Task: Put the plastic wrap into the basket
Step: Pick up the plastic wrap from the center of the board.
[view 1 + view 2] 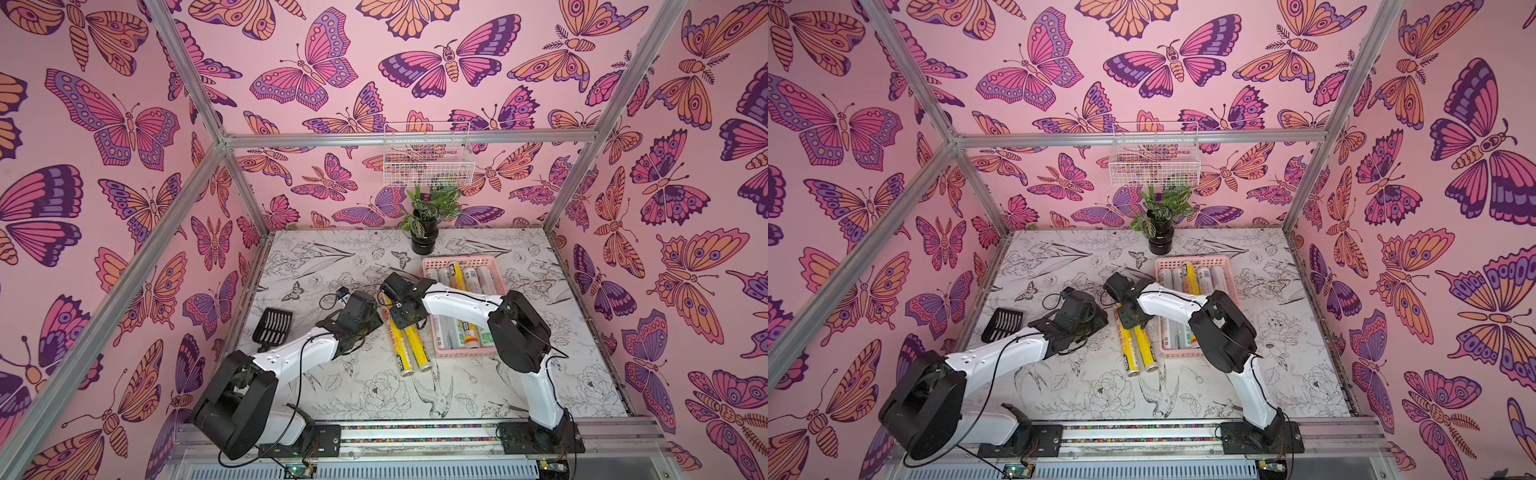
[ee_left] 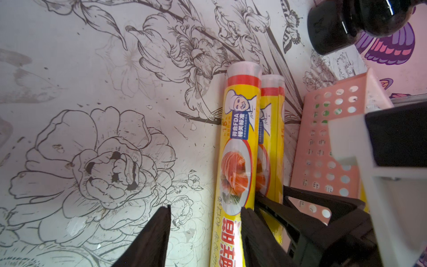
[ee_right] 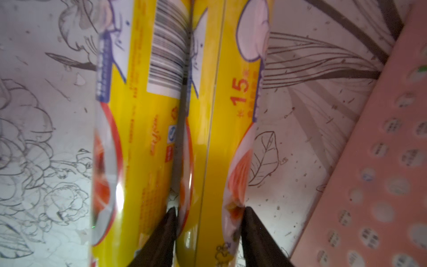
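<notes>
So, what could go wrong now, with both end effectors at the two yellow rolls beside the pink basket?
1. The right end effector appears to pinch the yellow roll lying by the basket, one finger wedged against the other yellow roll; lifting may drag that one.
2. It grips near the middle, but the roll may still tilt and catch the basket rim.
3. The left end effector is very close; they could collide.
</notes>
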Controlling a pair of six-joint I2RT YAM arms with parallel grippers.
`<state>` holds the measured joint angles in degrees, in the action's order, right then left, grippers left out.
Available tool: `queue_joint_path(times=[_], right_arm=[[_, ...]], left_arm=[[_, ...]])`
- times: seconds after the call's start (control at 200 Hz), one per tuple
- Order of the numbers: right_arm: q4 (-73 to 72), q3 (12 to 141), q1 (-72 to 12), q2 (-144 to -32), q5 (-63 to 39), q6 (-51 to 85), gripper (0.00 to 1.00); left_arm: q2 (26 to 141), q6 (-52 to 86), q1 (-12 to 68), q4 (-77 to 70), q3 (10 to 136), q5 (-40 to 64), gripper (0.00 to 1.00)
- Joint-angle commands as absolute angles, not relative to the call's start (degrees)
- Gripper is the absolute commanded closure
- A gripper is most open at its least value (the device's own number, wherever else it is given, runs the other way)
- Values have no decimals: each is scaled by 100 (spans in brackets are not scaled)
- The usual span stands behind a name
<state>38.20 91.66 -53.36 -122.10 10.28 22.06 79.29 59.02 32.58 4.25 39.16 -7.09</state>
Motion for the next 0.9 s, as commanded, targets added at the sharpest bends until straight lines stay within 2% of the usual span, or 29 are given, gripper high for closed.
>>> queue_joint_path(times=[0.0,0.145,0.28,0.355,0.671,0.896], right_arm=[[3916,9257,-5345,-12357,1074,2232,51],[3873,9205,-5345,-12297,1087,2267,54],[3766,9003,-5348,-11799,1224,2363,67],[3547,8769,-5349,-11304,1243,2423,70],[3099,7834,-5048,-9506,1930,2916,71],[2836,7321,-4445,-9212,1710,3255,71]], left_arm=[[8050,5904,3226,337,3921,-609,46],[8176,5908,3220,323,3968,-529,45],[8235,5917,3223,310,4001,-445,45],[8244,5916,3226,300,4024,-432,45],[8565,5756,3221,200,4294,-71,42],[8838,5718,3226,117,4506,260,42]])
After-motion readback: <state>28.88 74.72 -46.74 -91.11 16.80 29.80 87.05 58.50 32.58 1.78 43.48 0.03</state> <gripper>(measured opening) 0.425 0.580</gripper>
